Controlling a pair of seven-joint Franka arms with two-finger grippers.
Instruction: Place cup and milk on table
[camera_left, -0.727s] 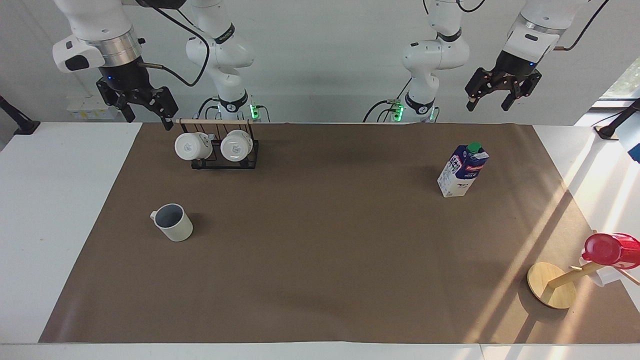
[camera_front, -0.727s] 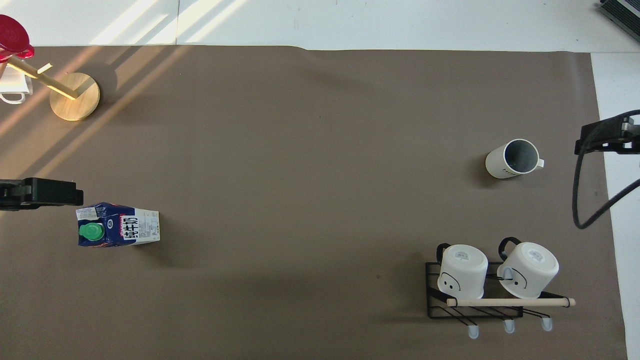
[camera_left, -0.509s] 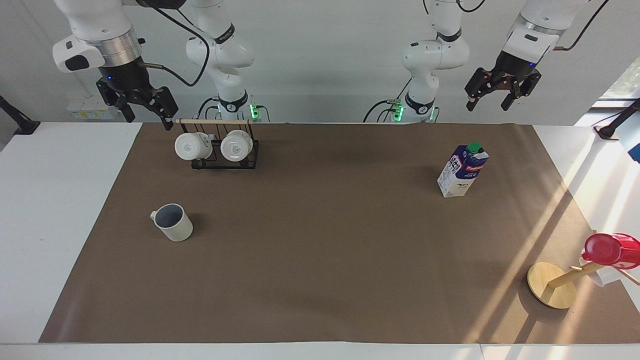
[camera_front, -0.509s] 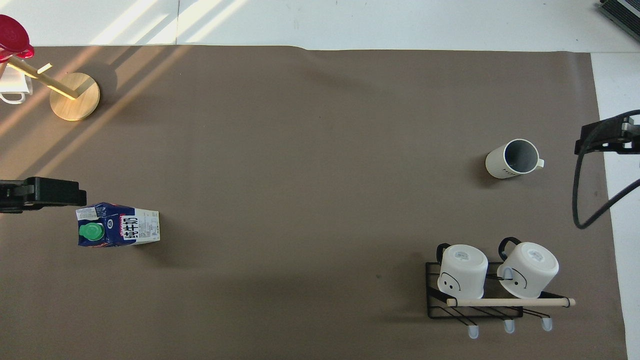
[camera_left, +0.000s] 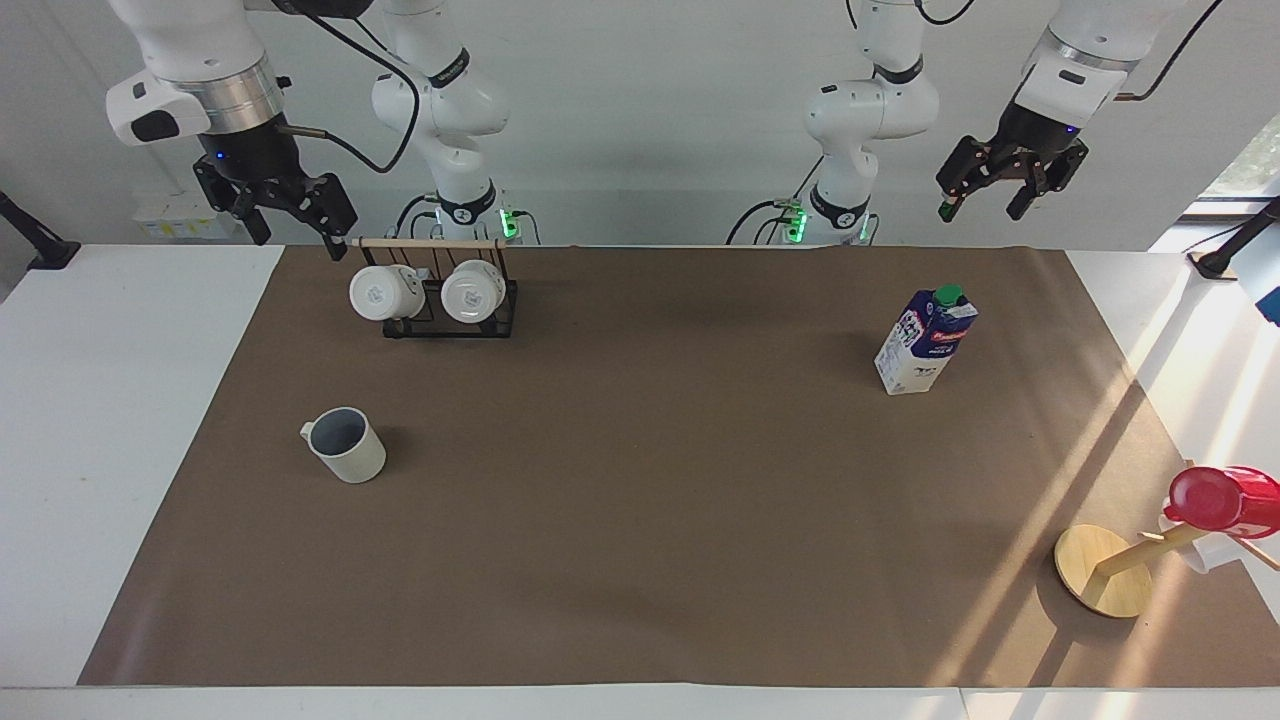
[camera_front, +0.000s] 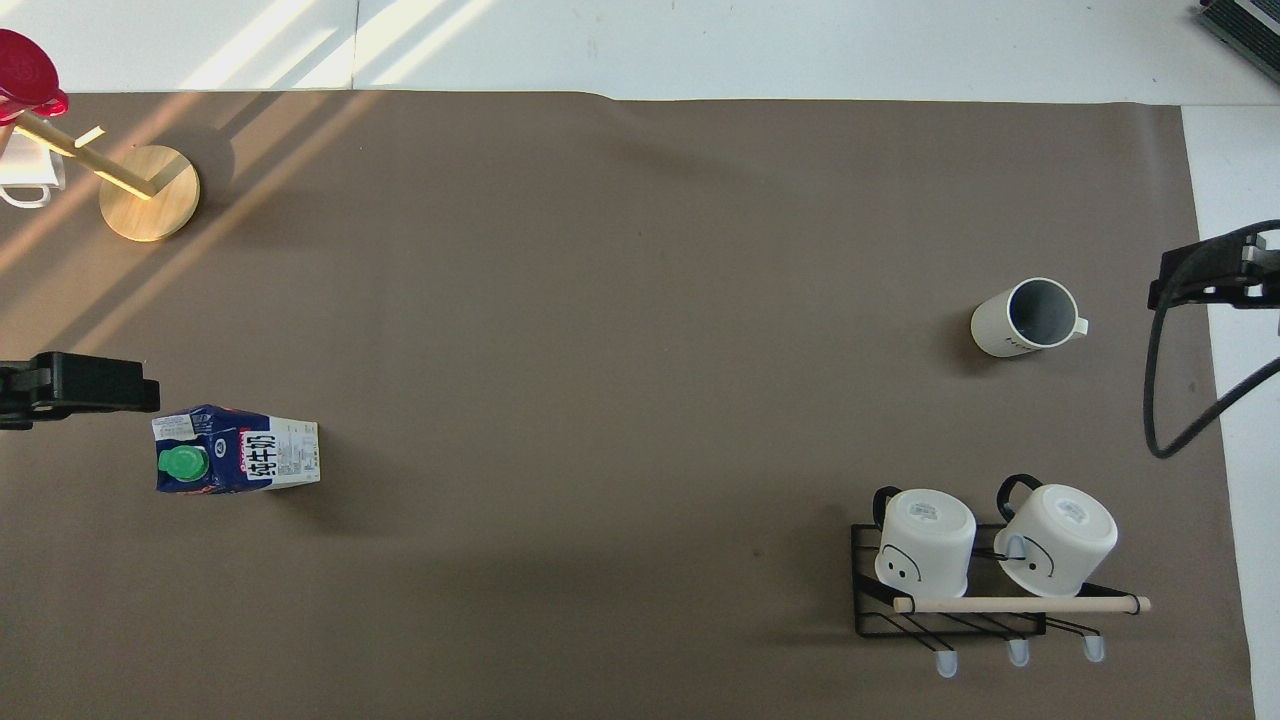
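The off-white cup (camera_left: 348, 447) with a grey-blue inside stands upright on the brown mat (camera_left: 640, 520) toward the right arm's end; it also shows in the overhead view (camera_front: 1025, 318). The blue-and-white milk carton (camera_left: 925, 342) with a green cap stands upright on the mat toward the left arm's end, also seen from overhead (camera_front: 238, 462). My left gripper (camera_left: 978, 212) hangs high over the mat's edge near the milk, open and empty. My right gripper (camera_left: 300, 244) hangs high beside the mug rack, open and empty.
A black wire rack (camera_left: 435, 318) with two white mugs stands near the robots at the right arm's end. A wooden stand (camera_left: 1105, 570) carrying a red cup (camera_left: 1220, 500) sits at the corner farthest from the robots, at the left arm's end.
My left gripper has stayed in nearly the same place. The right gripper, cup and milk have not moved.
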